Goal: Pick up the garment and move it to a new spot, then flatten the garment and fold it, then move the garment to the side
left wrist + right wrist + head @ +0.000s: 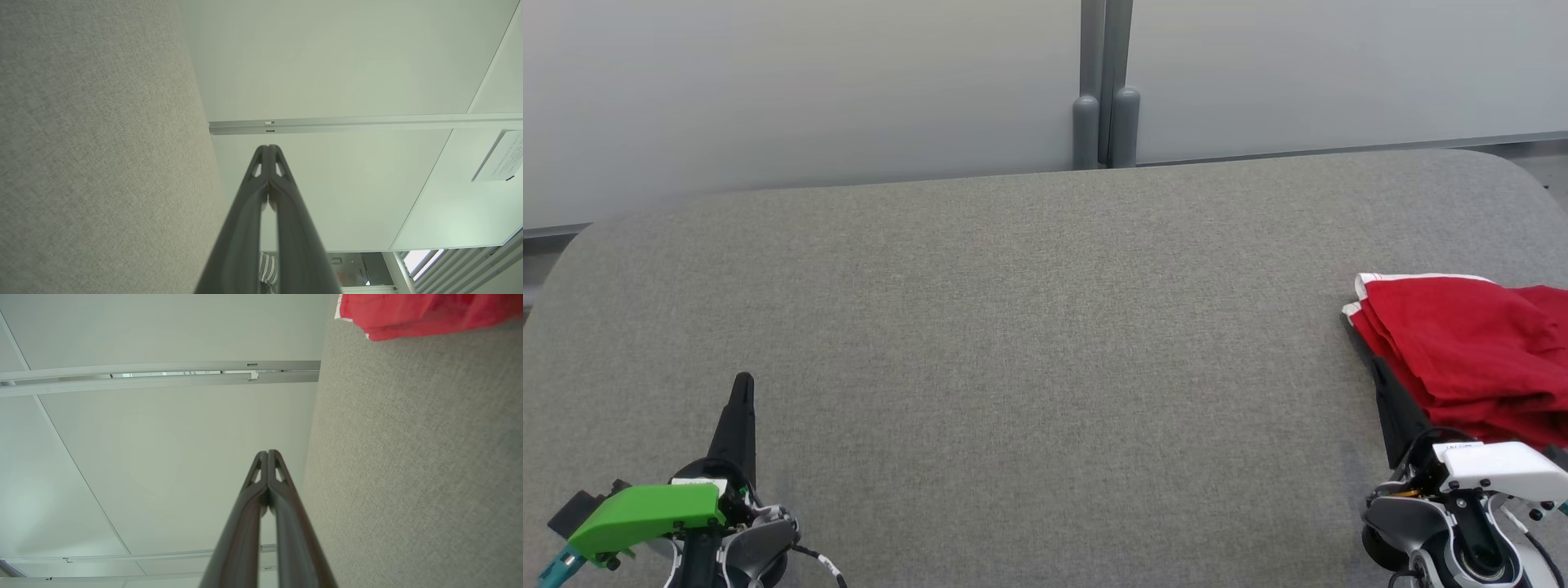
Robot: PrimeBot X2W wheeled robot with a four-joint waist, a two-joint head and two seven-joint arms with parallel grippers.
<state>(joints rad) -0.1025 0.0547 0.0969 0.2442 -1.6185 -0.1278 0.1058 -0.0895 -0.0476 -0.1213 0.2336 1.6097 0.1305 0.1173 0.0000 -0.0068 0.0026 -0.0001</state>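
Observation:
The garment (1462,351) is red with a white trim and lies folded in a loose stack at the right edge of the grey fabric table (1045,327). The right wrist view shows the garment (408,314) at its top right. My right gripper (1374,363) rests at the lower right, shut and holding nothing, with its fingers lying along the garment's left edge; the right wrist view shows the right gripper (267,451) with its tips pressed together. My left gripper (743,380) sits at the lower left, far from the garment, and is shut and holding nothing; the left wrist view shows the left gripper (268,146) the same way.
Pale wall panels stand behind the table, joined by a grey post (1104,106) at the back middle. The table's far corners are rounded. The wide grey surface stretches between my two grippers.

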